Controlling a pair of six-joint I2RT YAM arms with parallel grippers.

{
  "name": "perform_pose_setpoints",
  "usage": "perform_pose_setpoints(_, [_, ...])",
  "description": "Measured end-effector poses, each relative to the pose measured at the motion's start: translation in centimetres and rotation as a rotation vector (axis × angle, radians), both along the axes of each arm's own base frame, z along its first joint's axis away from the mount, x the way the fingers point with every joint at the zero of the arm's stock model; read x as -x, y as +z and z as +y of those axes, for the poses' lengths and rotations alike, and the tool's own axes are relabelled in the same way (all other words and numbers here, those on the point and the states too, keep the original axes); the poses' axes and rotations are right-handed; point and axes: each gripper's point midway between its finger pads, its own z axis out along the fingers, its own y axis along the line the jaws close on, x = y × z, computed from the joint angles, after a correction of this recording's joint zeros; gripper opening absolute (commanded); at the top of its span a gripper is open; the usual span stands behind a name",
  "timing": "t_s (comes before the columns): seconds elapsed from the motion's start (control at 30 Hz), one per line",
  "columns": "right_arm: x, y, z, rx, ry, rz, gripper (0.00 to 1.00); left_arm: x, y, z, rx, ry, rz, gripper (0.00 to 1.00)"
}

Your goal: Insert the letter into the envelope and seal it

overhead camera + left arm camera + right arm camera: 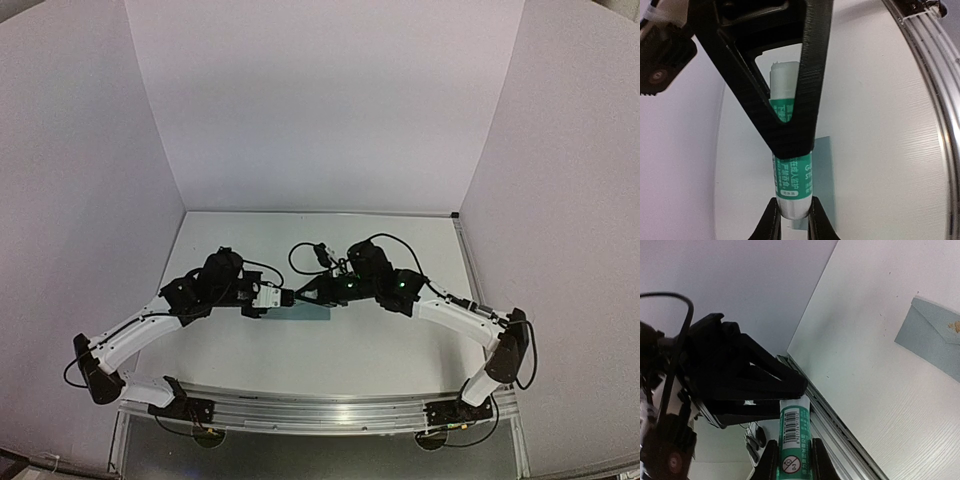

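Both claws clamped on glue stick (790, 187), mid-air: left claw (792, 216) at end, right claw (790, 460) further along. Envelope (308, 312) flat on desk, 6 o'clock of claws. Letter unseen. Risk: uneven pull, stick slips, drops.

One flat teal paper envelope (932, 347). One white cylindrical plastic tube (790, 192) with a green label, over the envelope. Two black two-finger grippers beside it: left gripper (792, 206), right gripper (793, 445).

The left gripper (792, 222) and right gripper (790, 460) meet mid-table, both clamped on one green-and-white tube (790, 185), blocking the room above the envelope (935, 340). The table (400, 345) is open far and right. White walls (320, 100) enclose three sides; a rail (320, 410) bars the near edge.
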Motion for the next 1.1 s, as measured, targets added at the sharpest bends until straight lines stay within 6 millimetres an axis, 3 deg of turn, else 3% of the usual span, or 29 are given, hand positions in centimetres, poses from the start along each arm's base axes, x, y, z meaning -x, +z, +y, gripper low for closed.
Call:
perform_pose_setpoints(0.43, [2.4, -0.1, -1.3, 0.045, 0.316, -0.521, 0.00, 3.3, -0.3, -1.2, -0.100, -0.002, 0.532, 0.00])
perform_pose_setpoints(0.8, [4.2, 0.3, -2.0, 0.028, 0.567, -1.030, 0.00, 5.2, 0.6, -1.5, -0.070, -0.002, 0.822, 0.00])
perform_pose_setpoints(1.03, [4.3, 0.3, -2.4, 0.049, 0.635, -1.194, 0.00, 5.5, 0.8, -1.9, -0.047, 0.018, 0.955, 0.01])
perform_pose_setpoints(1.1, [4.2, 0.3, -2.5, 0.060, 0.639, -1.211, 0.00, 5.5, 0.9, -2.0, -0.039, 0.033, 0.998, 0.26])
